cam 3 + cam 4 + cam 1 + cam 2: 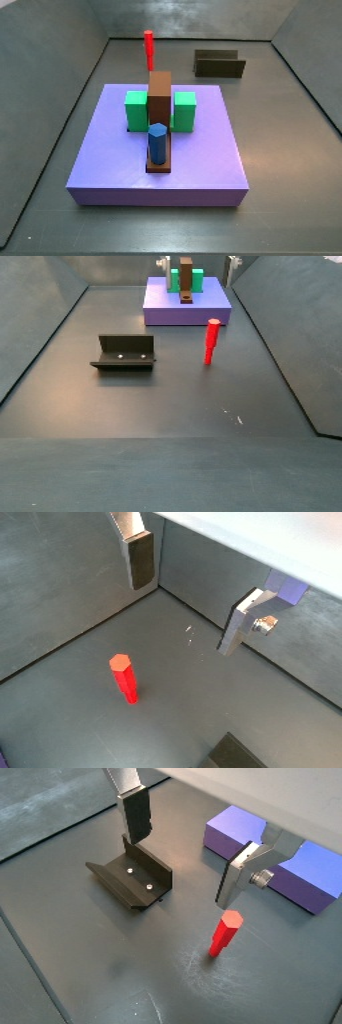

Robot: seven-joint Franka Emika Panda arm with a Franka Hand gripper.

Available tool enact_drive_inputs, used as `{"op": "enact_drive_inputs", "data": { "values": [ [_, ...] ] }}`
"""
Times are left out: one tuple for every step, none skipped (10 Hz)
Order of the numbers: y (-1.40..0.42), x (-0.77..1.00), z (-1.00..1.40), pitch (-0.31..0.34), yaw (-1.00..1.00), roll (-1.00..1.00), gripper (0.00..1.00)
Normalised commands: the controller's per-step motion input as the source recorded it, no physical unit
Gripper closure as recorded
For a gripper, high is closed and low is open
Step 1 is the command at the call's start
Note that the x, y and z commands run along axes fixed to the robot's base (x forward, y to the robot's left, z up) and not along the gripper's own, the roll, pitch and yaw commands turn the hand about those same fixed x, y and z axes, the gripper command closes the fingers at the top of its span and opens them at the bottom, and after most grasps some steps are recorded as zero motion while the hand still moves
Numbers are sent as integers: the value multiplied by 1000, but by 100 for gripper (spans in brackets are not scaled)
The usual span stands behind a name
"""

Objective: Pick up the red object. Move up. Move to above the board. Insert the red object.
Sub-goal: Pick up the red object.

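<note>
Here your end effector (187, 853) hung above the dark counter (160, 406) with its two fingers wide apart and nothing between them; in both wrist views you saw one silver finger (139, 557) with its dark pad and the opposite finger (243, 620) well separated from it. The red object (225, 933) stood upright on the counter, free, below the end effector and a little off from the gap between the fingers. No finger touched it. In a wrist view (123, 678) it also stood alone on the bare floor.

In a side view the red object (211, 340) was just in front of the purple slab (214, 311) and to the side of the fixture (124, 353), apart from both. In a side view (148, 49) it rose behind the slab, near the far end of the board (159, 105).

The board lay along the middle of the purple slab (120, 165), between two green blocks (136, 110). A blue peg (158, 143) stood upright in the board at its near end.

You could read no writing, label or brand on any piece.
</note>
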Motion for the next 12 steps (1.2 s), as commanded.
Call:
{"op": "enact_drive_inputs", "data": {
  "values": [
    [0, 0, 0, 0, 0, -11, 0],
    [0, 0, -29, 0, 0, -7, 0],
    [-557, -49, -371, -83, 120, 0, 0],
    [-526, -46, -477, -79, 80, -80, 0],
    [-371, -31, -509, -83, 51, -201, 0],
    [-257, -69, -543, -96, 9, -229, 0],
    [-51, -146, -511, -111, 0, -177, 0],
    [0, -189, -411, -97, 0, -119, 0],
    [0, -209, -340, -84, 0, -101, 0],
    [0, -214, -351, -89, 0, -101, 0],
    [0, -206, -374, -87, 0, -110, 0],
    [0, -217, -380, -89, 0, -107, 0]
  ]
}}
